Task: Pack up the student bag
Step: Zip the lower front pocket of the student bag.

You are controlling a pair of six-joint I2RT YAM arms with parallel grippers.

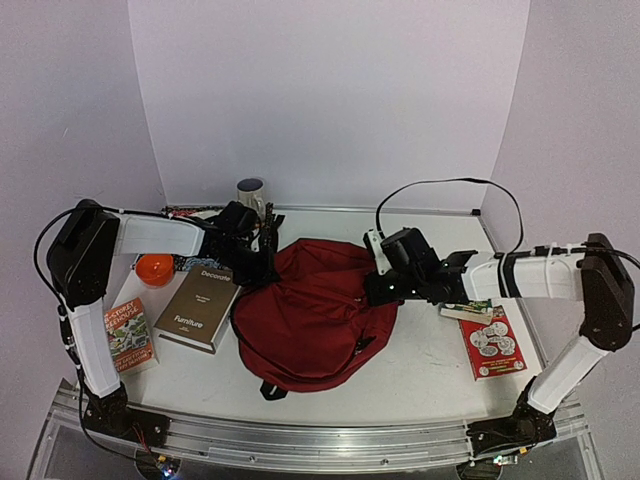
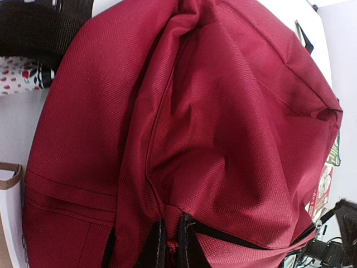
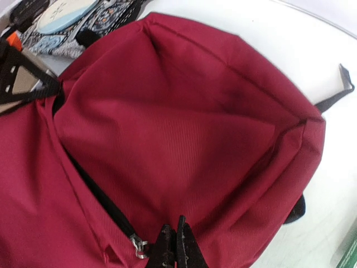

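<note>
Red student bag (image 1: 315, 310) lies centre of worktop (image 1: 420, 375), left claw (image 2: 169, 245) pinching its cloth at 10 o'clock, right claw (image 3: 177, 245) clenched at its zip rim at 2: prob. the opening step; next needs mouth spread wide for a book (image 1: 200, 300).

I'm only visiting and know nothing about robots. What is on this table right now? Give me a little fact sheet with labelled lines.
Main item: student bag, dark red, lying mid-table, mouth open
Left hand: shut, pinching the bag's fabric
Right hand: shut at the bag's rim beside the zip pull, apparently pinching the fabric
Inside the bag: only red lining visible
Left of bag: brown book, orange round thing, illustrated book
Right of bag: red book
Behind bag: mug
</note>
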